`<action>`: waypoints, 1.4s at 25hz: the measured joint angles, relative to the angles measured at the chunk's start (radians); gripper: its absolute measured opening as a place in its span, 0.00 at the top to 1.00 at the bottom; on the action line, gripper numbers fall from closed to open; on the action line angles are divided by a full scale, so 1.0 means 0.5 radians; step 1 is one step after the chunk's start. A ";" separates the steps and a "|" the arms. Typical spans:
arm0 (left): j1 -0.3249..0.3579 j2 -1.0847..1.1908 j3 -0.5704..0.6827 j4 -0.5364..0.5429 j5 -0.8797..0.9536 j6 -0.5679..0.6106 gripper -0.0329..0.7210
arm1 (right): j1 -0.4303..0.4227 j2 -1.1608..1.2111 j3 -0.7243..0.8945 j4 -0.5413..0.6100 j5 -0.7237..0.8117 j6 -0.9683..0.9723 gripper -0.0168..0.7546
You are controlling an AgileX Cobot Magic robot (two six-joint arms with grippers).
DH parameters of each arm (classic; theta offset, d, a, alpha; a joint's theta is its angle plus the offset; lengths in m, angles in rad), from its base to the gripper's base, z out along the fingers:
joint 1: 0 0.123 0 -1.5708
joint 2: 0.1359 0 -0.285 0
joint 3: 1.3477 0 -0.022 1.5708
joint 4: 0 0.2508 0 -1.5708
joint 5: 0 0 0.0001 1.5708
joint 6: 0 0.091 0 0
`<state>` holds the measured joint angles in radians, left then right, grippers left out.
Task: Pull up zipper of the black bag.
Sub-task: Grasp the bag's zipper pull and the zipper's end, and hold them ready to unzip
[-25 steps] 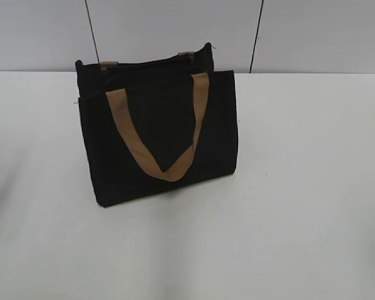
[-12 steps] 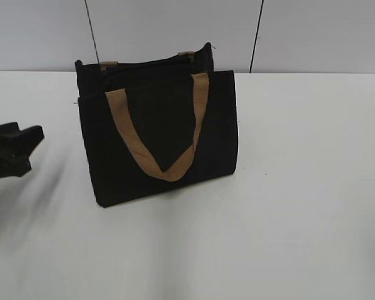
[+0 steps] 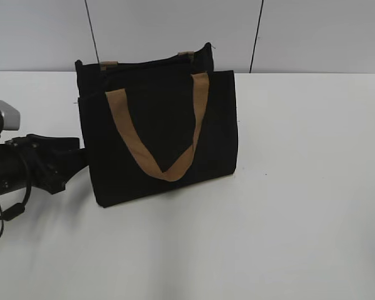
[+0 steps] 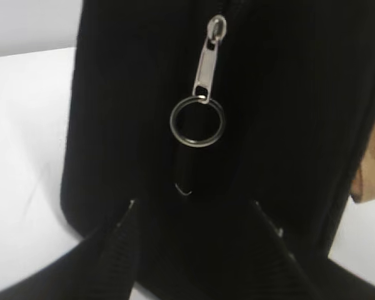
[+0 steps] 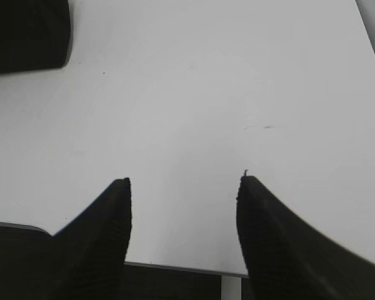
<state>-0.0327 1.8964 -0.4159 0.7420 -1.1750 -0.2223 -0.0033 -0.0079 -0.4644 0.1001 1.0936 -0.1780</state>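
While the black bag [image 3: 159, 134] stands upright at the counter's [image 3: 300, 187] middle, the left gripper [image 4: 194, 203] sits spread at its 9 o'clock end, touching or nearly touching the fabric just below the zipper [image 4: 206, 69] and its ring pull. From 3 to 6 o'clock the white counter lies bare; the right gripper [image 5: 183, 181] hangs spread, holding nothing. A grey panelled wall [image 3: 175, 28] closes 12 o'clock.

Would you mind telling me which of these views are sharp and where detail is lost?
Left wrist view: silver zipper fairly sharp, black bag a textureless dark mass. Right wrist view: fingers soft against an evenly lit table. Exterior view: soft shadow under the bag.
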 joint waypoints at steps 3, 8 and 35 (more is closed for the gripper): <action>0.000 0.083 -0.171 0.180 0.059 -0.146 0.42 | 0.000 0.000 0.000 0.000 0.000 0.000 0.44; 0.000 0.209 -0.350 0.261 0.107 -0.209 0.42 | 0.000 0.000 0.000 0.000 0.000 0.000 0.44; -0.074 0.032 -0.636 0.552 0.484 -0.517 0.92 | 0.000 0.000 0.000 0.000 0.000 0.000 0.44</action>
<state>-0.0699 1.9123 -0.7339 1.0178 -0.9329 -0.4810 -0.0033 -0.0079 -0.4644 0.1001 1.0936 -0.1780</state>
